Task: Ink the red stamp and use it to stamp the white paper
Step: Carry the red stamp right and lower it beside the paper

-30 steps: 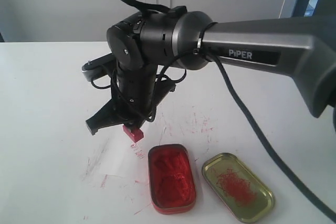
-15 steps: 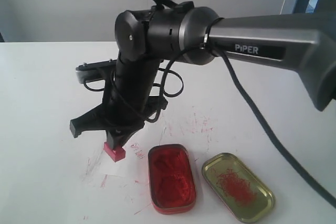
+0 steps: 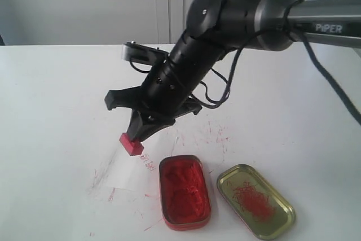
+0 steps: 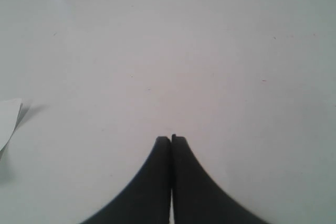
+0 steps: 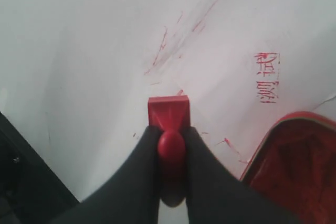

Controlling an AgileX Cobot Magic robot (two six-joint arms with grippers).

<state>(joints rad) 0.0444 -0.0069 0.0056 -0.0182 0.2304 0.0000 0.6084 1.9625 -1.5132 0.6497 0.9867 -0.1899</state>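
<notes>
One small red stamp (image 3: 131,144), blocky with a rounded knob, is clamped by that knob in the right gripper (image 3: 137,137) at the far edge of the paper (image 3: 121,174), left of the ink tin (image 3: 185,191). The jaws of the left gripper (image 4: 171,141) are pressed together. The white table (image 3: 51,111) is smeared with red.

The exterior view sits off the arms, raised, and faces obliquely down across the white surface (image 3: 51,111) toward a rear wall (image 3: 84,4). The red ink tin (image 3: 185,191) lies near its lower edge at mid range. The right wrist view looks along the right hand (image 5: 171,129) at close range onto the surface just beside the tin. Both views share the tin, the red stamp (image 5: 168,109) and the white paper (image 5: 226,77). The left wrist view looks past the left hand (image 4: 171,139) onto bare surface at close range. Its position relative to the tin cannot be determined.
</notes>
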